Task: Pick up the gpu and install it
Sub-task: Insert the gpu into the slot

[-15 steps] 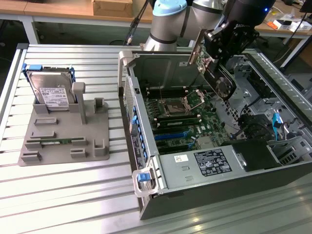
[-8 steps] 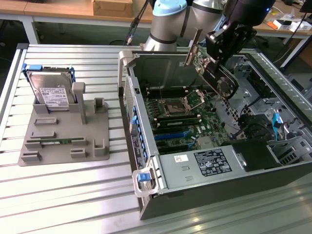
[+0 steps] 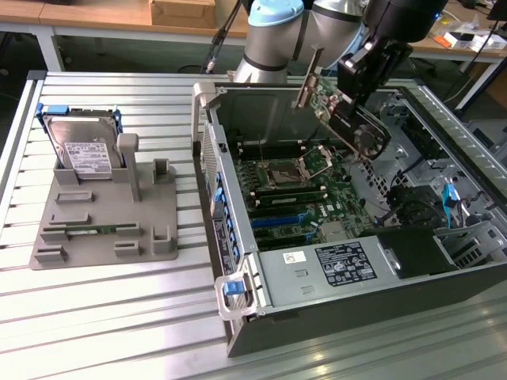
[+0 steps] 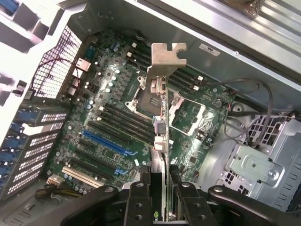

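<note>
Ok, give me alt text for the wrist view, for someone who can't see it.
The gripper holds the gpu edge-on, its silver bracket at the far end, in the air over the green motherboard of an open computer case. A blue expansion slot and black slots lie bare on the board.

pincer (image 4: 160,178) gripping gpu (image 4: 162,101) (seen edge-on), held over green motherboard (image 4: 106,125)

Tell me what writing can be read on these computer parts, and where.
Nothing reads clearly.
On the hard drive, white label: too small.
On the computer case, black label: too small.
Beside it, white sticker: too small.
On the case's inner wall, pale sticker: blurred.
</note>
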`<state>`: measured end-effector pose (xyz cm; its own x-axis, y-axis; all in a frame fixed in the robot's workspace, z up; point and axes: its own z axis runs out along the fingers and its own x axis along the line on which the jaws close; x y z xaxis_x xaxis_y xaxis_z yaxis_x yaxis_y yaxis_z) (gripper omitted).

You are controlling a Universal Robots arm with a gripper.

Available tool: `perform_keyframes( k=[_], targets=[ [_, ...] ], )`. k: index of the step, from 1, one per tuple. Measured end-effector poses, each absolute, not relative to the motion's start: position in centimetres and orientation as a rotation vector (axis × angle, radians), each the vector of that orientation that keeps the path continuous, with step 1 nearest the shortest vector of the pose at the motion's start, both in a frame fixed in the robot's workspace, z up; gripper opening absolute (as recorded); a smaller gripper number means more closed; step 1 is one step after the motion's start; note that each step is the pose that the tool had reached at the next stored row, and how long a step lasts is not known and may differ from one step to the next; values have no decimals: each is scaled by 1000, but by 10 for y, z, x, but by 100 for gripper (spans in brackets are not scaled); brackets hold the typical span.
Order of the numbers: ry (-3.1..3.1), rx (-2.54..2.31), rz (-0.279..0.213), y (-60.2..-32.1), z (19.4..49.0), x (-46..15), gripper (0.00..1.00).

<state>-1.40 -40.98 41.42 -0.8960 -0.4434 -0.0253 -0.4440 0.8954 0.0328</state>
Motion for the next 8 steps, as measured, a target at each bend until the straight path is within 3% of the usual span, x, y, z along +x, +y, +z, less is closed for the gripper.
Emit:
perform_keyframes(
  k=[8],
  targets=[
    [2992,-907,61,-410,414,-14,26]
  ],
)
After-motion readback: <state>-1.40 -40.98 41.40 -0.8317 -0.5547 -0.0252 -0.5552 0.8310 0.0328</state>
